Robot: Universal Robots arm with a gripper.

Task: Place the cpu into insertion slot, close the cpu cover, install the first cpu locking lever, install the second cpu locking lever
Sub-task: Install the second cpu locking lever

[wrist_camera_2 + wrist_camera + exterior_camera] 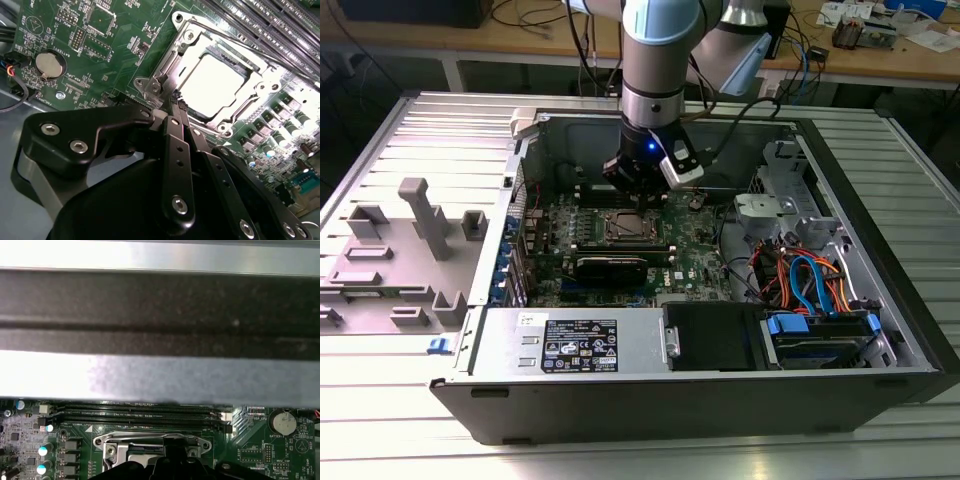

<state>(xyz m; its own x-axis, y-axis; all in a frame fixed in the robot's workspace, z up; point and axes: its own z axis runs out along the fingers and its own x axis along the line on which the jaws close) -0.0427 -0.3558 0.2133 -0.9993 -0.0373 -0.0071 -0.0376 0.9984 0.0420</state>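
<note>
The cpu (216,82) is seen seated in the insertion slot (186,76) with the cpu cover (227,122) lowered around it, near the middle of the green motherboard (705,262) in the exterior view. The gripper (179,102) is held at the socket's edge with its fingertips pressed together on nothing that can be made out. The lever stage is judged to be in hand; a firm, controlled press on a thin locking lever (240,42) is called for.
</note>
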